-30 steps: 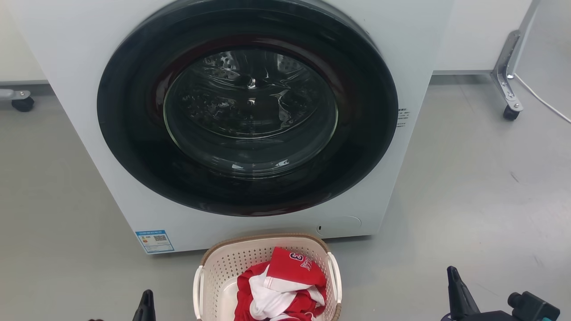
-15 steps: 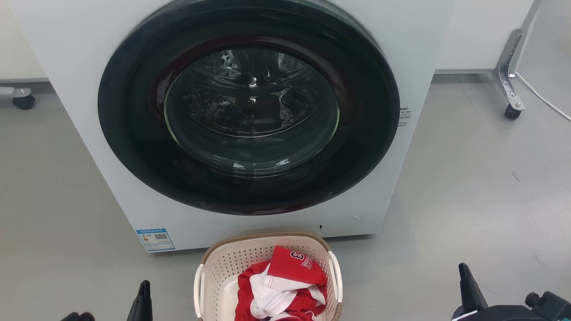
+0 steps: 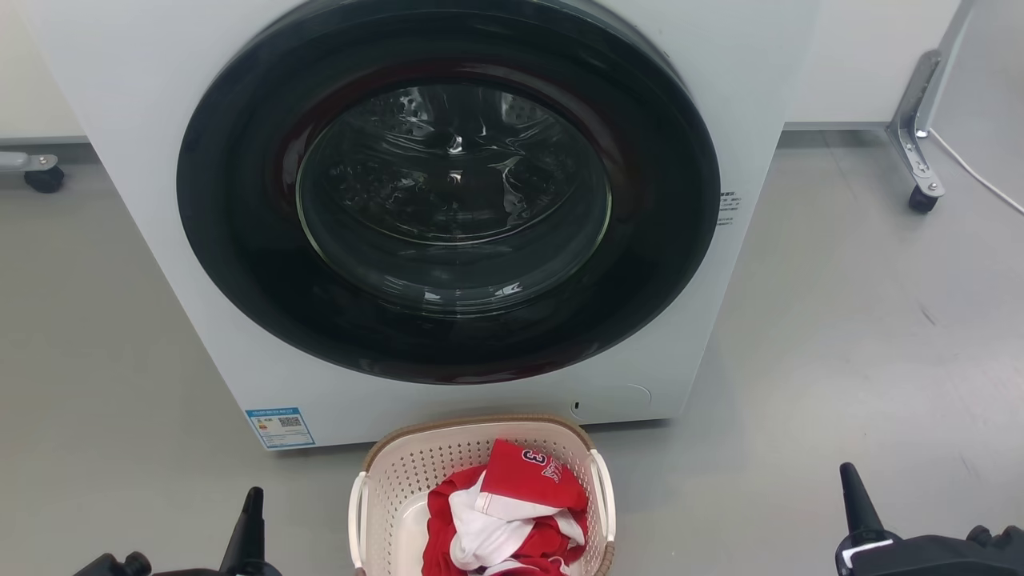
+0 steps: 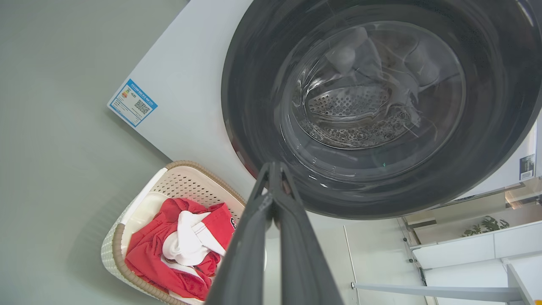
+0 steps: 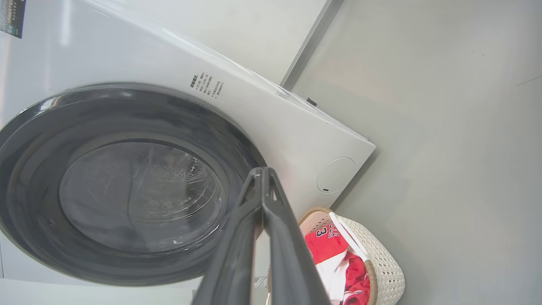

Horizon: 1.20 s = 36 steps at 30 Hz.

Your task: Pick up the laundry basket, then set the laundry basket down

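Observation:
The laundry basket [image 3: 400, 480] stands on the grey floor just in front of the washing machine, cream and perforated with a brown rim and white side handles. Red and white clothes [image 3: 512, 512] lie in it. It also shows in the left wrist view, laundry basket [image 4: 178, 186], and in the right wrist view, laundry basket [image 5: 381, 262]. My left gripper [image 3: 250, 520] is shut, left of the basket and apart from it; left gripper [image 4: 273, 169]. My right gripper [image 3: 852, 492] is shut, well to the basket's right; right gripper [image 5: 261, 173]. Neither holds anything.
The white washing machine [image 3: 160, 160] with its closed dark round door [image 3: 448, 192] rises right behind the basket. A castor frame [image 3: 920, 184] and a white cable [image 3: 976, 180] lie at the far right, another castor [image 3: 40, 172] at the far left. Grey floor spreads on both sides.
Both grippers have moved outward from the basket, the left one to the left and the right one to the right. The view has barely shifted. The basket has stayed in place.

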Tool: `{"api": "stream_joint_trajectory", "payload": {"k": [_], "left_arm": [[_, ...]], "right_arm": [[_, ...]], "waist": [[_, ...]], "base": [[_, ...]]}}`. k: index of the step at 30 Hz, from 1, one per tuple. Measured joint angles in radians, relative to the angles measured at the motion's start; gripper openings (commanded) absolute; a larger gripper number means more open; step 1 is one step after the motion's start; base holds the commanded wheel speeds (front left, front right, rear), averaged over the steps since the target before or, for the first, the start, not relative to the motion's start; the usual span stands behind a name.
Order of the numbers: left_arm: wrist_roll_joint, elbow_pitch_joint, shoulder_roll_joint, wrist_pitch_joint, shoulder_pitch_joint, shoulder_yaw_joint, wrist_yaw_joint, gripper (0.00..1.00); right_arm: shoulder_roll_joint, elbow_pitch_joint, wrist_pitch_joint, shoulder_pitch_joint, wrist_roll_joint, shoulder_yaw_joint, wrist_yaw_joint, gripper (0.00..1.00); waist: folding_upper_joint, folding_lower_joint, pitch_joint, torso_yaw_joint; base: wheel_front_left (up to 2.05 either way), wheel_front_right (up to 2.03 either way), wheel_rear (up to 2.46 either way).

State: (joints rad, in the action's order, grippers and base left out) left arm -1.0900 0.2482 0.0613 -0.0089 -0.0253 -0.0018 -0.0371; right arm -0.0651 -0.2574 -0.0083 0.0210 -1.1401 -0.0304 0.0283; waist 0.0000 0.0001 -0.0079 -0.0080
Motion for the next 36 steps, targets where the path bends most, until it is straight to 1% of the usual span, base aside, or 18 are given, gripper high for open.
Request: {"api": "stream_joint_trajectory", "payload": {"k": [16,17,20,23,28,31,32,36], "left_arm": [[-0.234,0.022,-0.007,0.058,0.044,0.042,-0.035,0.0],[-0.245,0.025,-0.007,0.061,0.044,0.047,-0.043,0.0],[-0.293,0.03,-0.008,0.071,0.05,0.056,-0.044,0.0],[-0.34,0.032,-0.009,0.08,0.069,0.062,-0.061,0.0],[-0.409,0.037,-0.014,0.098,0.083,0.075,-0.07,0.0],[-0.453,0.04,-0.016,0.11,0.085,0.086,-0.078,0.0],[-0.469,0.042,-0.016,0.113,0.087,0.088,-0.079,0.0],[-0.507,0.046,-0.018,0.122,0.105,0.092,-0.086,0.0]], "right_arm": [[0.011,-0.014,0.056,0.034,-0.21,0.076,0.044,0.0],[0.011,-0.016,0.06,0.034,-0.222,0.081,0.044,0.0],[0.013,-0.021,0.07,0.035,-0.265,0.095,0.053,0.0],[0.015,-0.027,0.079,0.039,-0.305,0.109,0.061,0.0],[0.017,-0.034,0.098,0.053,-0.371,0.132,0.076,0.0],[0.019,-0.038,0.108,0.054,-0.408,0.147,0.08,0.0],[0.019,-0.039,0.113,0.054,-0.423,0.152,0.086,0.0],[0.021,-0.041,0.122,0.065,-0.456,0.163,0.088,0.0]], "waist": [[0.0,-0.0002,0.005,0.004],[0.0,-0.0002,0.005,0.004],[0.0,-0.0002,0.006,0.005],[0.0,-0.0001,0.006,0.005],[0.0,-0.0001,0.008,0.007],[0.0,-0.0001,0.009,0.007],[0.0,-0.0001,0.009,0.007],[0.0,-0.0001,0.01,0.008]], "base": [[0.0,0.0,0.0],[0.0,0.0,0.0],[0.0,0.0,0.0],[0.0,0.0,0.0],[0.0,0.0,0.0],[0.0,0.0,0.0],[0.0,0.0,0.0],[0.0,0.0,0.0]]}}
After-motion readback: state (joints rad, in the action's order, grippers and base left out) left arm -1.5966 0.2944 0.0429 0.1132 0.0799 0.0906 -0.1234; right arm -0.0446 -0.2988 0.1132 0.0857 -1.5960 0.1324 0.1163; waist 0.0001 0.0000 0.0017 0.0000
